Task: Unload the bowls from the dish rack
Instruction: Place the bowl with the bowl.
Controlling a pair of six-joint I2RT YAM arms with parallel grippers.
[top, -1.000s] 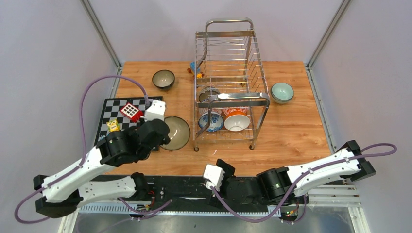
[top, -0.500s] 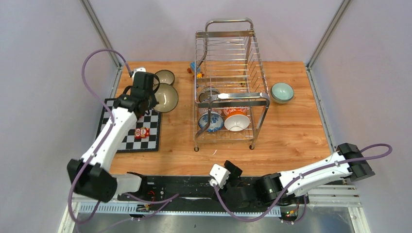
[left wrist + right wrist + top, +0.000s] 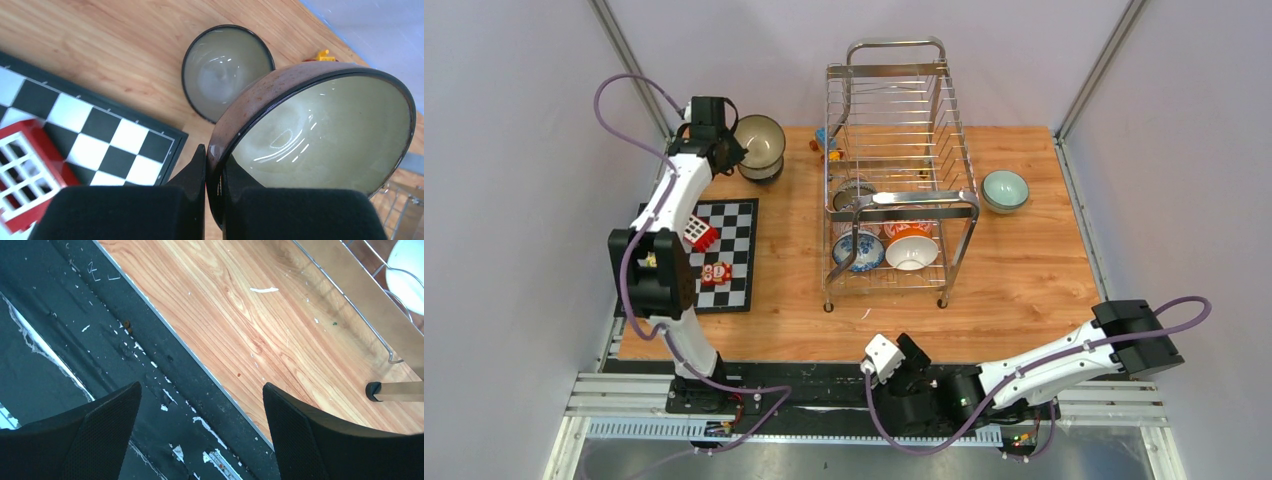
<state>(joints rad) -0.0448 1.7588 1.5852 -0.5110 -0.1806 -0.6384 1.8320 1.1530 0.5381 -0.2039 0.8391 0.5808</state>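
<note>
My left gripper (image 3: 730, 150) is shut on the rim of a speckled brown bowl (image 3: 760, 140), held tilted at the far left just above a dark bowl (image 3: 763, 173) that sits on the table. In the left wrist view the fingers (image 3: 197, 170) pinch the brown bowl's (image 3: 320, 130) rim, and the dark bowl (image 3: 226, 70) lies below. The chrome dish rack (image 3: 899, 120) holds a blue-white bowl (image 3: 858, 251), an orange-white bowl (image 3: 912, 249) and others on its lower tier. A mint green bowl (image 3: 1005, 189) sits right of the rack. My right gripper (image 3: 894, 362) is open and empty over the table's front edge.
A chequered board (image 3: 724, 250) with a red block (image 3: 696, 233) and small toys lies left of the rack. Small coloured toys (image 3: 826, 143) lie behind the rack. The right wrist view shows a rack foot (image 3: 372, 390) and the black base strip (image 3: 100, 340).
My left arm has swung from the near side over the board to the far left corner, carrying the brown bowl above the dark bowl. The right arm shifted slightly.
</note>
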